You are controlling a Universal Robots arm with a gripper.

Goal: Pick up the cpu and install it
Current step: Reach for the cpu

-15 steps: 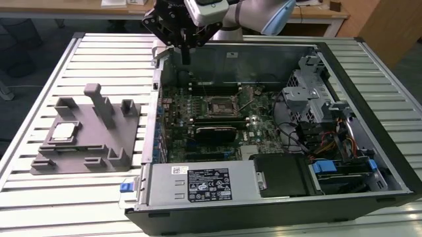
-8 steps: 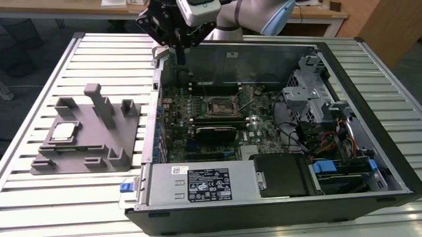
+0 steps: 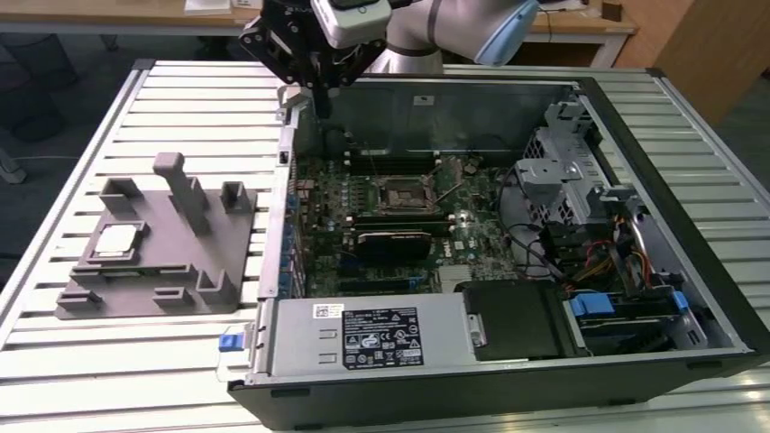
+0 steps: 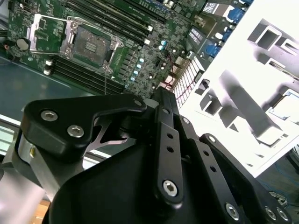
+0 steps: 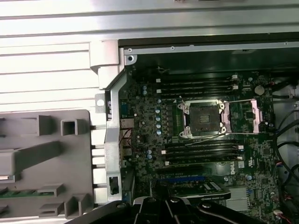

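The tool (image 3: 323, 113) is hovering closed and empty over a corner of the computer case (image 3: 506, 113), while the cpu (image 3: 117, 239) is lying on the grey tray (image 3: 169, 266), well apart.

Pale slatted metal surface (image 3: 180, 99) catching bright light, light wooden desk (image 3: 578, 27) along the back, wooden panel (image 3: 710, 54) at the exterior view's right, dull blue-grey floor (image 3: 54, 194) at its left, thin white cable (image 3: 36, 161) lying across it
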